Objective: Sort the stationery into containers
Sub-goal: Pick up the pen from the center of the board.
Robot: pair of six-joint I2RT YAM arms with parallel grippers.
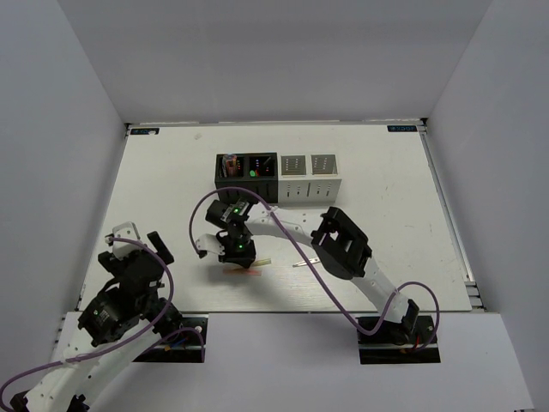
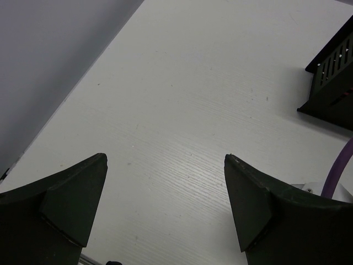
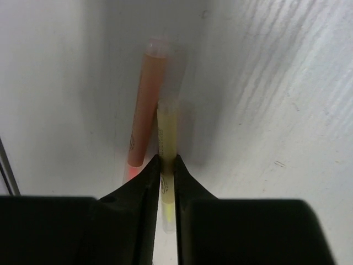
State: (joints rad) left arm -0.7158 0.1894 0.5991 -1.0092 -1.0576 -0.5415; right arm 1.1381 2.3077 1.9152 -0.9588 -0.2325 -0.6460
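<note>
Right gripper [image 3: 167, 165]: two black fingers pinched nearly together on one thin yellow translucent stick [image 3: 167, 130]; stick runs out ahead past fingertips. One thin orange-pink translucent stick [image 3: 144, 105] lies on white surface [image 3: 276, 110], just beside yellow one, outside the grip. Both sticks on near side of row of four joined square boxes [image 1: 276, 178], towards arm bases. Row: two black boxes, two white. Left gripper [image 2: 165, 159]: spread wide, holding nothing, above bare surface well to left of row.
</note>
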